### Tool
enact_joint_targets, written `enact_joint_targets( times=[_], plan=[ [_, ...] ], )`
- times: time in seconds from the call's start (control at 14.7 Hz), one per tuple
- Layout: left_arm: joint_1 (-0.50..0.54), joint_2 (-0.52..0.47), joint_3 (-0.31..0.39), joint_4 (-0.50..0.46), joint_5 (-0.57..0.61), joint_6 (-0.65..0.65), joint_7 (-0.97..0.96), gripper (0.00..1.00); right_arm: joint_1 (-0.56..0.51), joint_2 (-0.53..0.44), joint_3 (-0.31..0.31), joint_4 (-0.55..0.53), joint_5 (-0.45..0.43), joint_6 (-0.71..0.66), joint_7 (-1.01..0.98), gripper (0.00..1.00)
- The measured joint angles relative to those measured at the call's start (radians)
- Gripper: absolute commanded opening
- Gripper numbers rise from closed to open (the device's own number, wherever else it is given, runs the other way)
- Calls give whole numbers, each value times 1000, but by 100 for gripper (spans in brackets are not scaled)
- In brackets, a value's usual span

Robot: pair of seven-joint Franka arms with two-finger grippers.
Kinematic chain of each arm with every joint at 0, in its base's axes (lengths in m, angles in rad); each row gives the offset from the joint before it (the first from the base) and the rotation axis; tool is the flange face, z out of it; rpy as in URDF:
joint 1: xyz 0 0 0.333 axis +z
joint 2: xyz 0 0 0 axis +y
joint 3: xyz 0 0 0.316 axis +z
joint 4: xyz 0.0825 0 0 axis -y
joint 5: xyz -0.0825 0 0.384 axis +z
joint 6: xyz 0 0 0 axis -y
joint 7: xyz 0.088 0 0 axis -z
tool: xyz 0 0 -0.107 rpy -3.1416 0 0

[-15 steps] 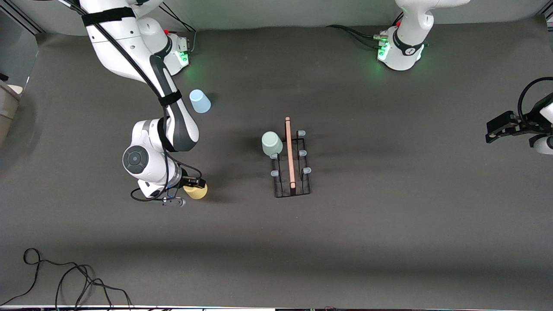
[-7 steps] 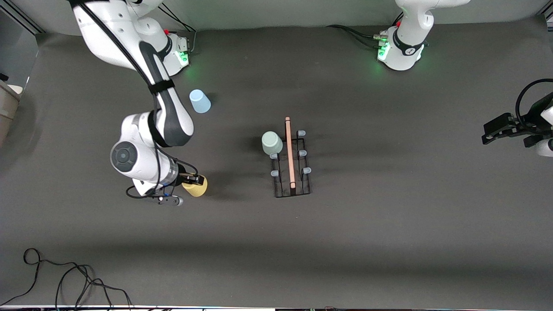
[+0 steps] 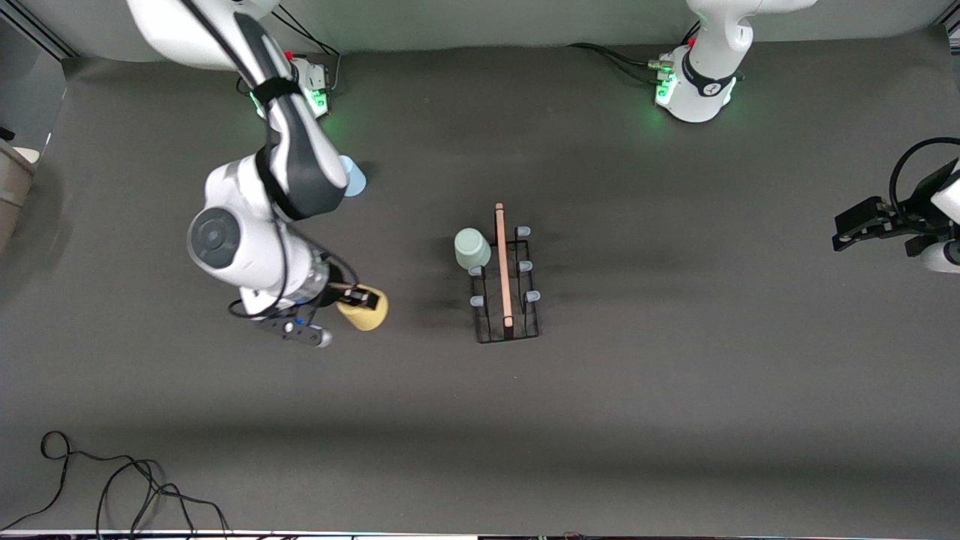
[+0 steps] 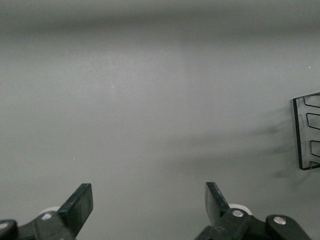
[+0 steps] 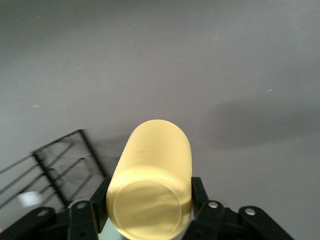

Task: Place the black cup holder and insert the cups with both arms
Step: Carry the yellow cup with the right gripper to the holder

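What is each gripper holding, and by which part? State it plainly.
The right gripper holds the yellow cup, lifted and tilted, its fingers clamped on opposite sides of the wall near the base. The left gripper is open, holding nothing.

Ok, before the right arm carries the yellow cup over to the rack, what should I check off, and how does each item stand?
1. Right gripper shut on the yellow cup: ok, jaws press both sides.
2. Yellow cup off the table: ok, it looks lifted and tilted.
3. Black cup holder upright: ok.
4. Free pegs: ok, the grey-green cup takes one; five show bare.
5. Left gripper out of the way: ok, open, waiting at its end of the table.
6. Light blue cup: cannot tell, mostly hidden by the right arm.
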Motion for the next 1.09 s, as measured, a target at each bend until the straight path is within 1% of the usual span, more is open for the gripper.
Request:
enact_joint_targets(
  times=[0.27,0.61,0.82,1.09],
  plan=[
    [1,5,3,0,1,0,0,100,75,51,3,116,0,0,177,4],
    [2,9,5,3,2,1,0,100,140,161,7,237,0,1,369,3],
    [3,11,5,9,2,1,0,100,177,218,9,271,0,22,433,3],
    [4,12,6,9,2,1,0,100,211,244,9,281,0,57,474,3]
  ],
)
